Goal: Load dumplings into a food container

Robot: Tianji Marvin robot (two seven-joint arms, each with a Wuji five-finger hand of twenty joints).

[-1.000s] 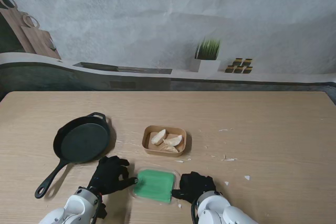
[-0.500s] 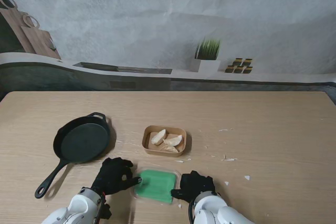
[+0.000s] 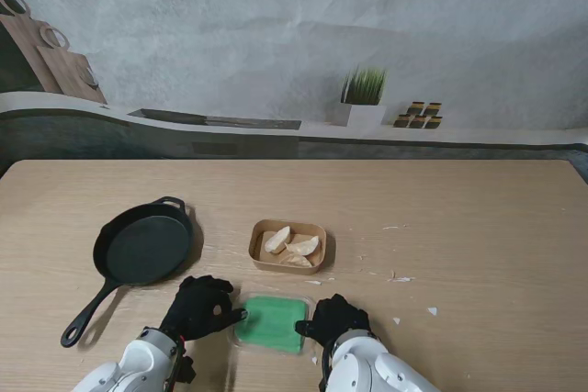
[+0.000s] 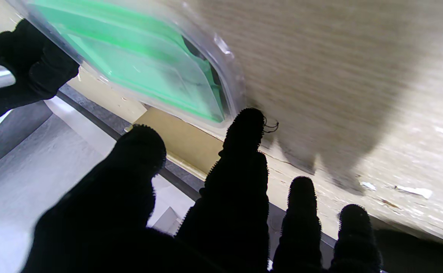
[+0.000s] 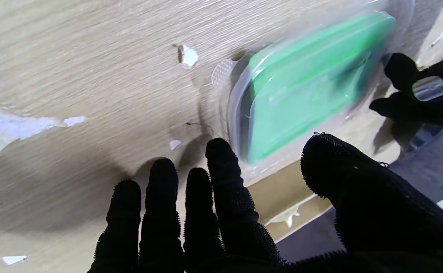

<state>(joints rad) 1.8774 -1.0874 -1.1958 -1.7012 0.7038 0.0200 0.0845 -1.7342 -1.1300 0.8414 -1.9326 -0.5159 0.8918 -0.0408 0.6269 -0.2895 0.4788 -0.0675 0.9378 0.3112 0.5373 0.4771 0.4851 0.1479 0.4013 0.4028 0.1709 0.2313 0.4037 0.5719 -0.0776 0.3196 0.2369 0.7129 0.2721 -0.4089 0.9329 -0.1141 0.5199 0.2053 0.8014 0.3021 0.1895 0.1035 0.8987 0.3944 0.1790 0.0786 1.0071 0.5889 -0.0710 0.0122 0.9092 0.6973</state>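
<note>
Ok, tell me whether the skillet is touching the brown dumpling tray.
Apart. The stand view shows bare table between the skillet on the left and the brown dumpling tray.

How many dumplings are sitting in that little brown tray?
3, as far as I can see, all in the brown tray: one on its left, one on its right, one nearer to me. Others could be hidden underneath.

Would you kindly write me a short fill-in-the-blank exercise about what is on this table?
1. The brown rectangular tray holds ____ pale dumplings.
2. The black cast-iron skillet lies to the robot's ____ of that tray.
3. The clear plastic container with the ____ inside sits between the left hand and the right hand.

Missing words: three; left; green
</note>
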